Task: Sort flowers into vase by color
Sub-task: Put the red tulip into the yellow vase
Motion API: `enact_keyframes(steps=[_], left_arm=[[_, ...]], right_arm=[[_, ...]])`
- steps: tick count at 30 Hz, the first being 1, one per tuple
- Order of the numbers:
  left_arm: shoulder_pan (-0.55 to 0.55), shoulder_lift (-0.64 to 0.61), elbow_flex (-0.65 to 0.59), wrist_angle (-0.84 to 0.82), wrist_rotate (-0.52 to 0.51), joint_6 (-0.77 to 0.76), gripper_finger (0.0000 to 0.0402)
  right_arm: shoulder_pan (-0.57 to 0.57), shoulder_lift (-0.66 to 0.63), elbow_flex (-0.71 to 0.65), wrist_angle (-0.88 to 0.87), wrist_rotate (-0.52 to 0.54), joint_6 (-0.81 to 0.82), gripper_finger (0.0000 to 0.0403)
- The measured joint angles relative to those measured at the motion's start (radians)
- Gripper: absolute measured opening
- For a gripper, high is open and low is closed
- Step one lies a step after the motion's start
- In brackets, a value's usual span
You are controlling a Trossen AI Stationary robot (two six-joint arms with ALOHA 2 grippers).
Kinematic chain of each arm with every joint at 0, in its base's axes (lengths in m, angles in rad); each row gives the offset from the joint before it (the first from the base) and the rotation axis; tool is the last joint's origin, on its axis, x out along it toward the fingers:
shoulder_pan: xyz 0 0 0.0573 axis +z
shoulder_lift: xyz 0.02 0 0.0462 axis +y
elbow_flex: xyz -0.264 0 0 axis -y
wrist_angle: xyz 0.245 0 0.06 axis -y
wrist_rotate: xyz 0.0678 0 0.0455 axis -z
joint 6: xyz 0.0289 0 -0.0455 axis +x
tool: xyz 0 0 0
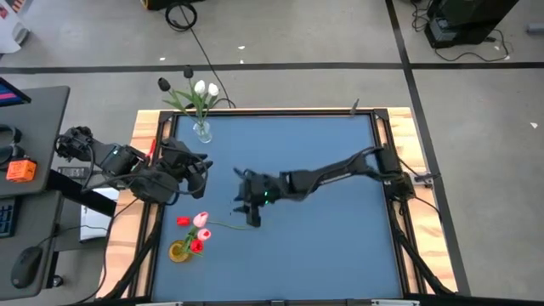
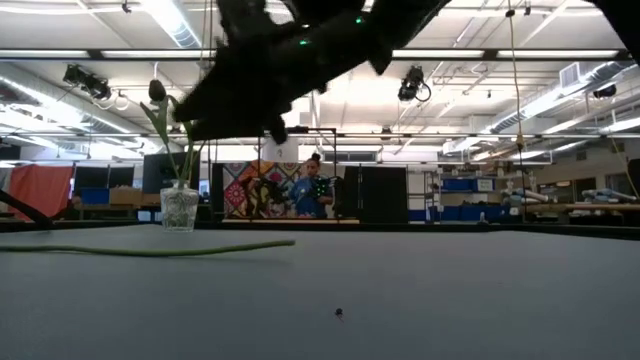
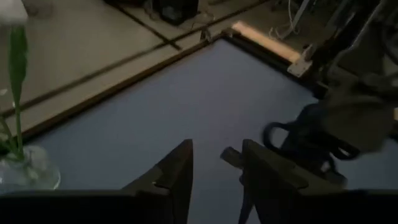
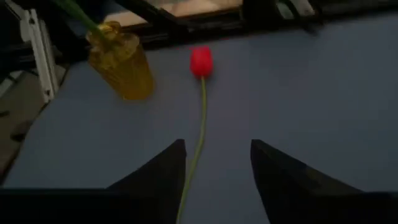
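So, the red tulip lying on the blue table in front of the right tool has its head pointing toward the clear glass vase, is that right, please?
Not quite: the red tulip lies on the blue table in front of the open right tool, but its head points toward the yellow vase, not the clear glass vase. The right wrist view shows this; the high view shows the clear vase at the table's far edge.

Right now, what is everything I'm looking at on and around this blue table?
Clear glass vase: one, far left corner, holding white tulips and one dark tulip.
Yellow glass vase: one, near left side, holding red and pink tulips.
Loose red tulip: one, lying flat beside the yellow vase.
Blue table: one, wooden frame.
Person: one, far in the room.
Left gripper: open, near the clear vase.
Right gripper: open, over the loose tulip's stem.
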Motion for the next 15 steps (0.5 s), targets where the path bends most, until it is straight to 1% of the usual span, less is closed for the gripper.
enact_keyframes(steps=[1, 3, 7, 9, 13, 15], left_arm=[[0.003, 0.0, 0.0, -0.012, 0.02, -0.008, 0.0146], [0.008, -0.001, 0.0, -0.014, 0.067, -0.01, 0.0147], [0.013, -0.002, 0.0, -0.05, 0.149, -0.012, 0.0148], [0.014, -0.001, 0.0, -0.072, 0.167, -0.012, 0.0148], [0.014, -0.001, 0.0, -0.086, 0.177, -0.04, 0.0148], [0.014, -0.002, 0.0, -0.097, 0.179, -0.059, 0.0149]], right_arm=[[0.011, 0.031, 0.013, 0.035, 0.017, -0.015, 0.0193], [0.03, 0.094, 0.045, 0.051, 0.047, -0.05, 0.0202], [0.054, 0.216, 0.166, 0.068, 0.084, -0.128, 0.0205], [0.061, 0.27, 0.235, 0.073, 0.085, -0.149, 0.0204], [0.066, 0.382, 0.37, -0.014, 0.109, -0.182, 0.0201], [0.064, 0.426, 0.431, -0.02, 0.101, -0.187, 0.02]])
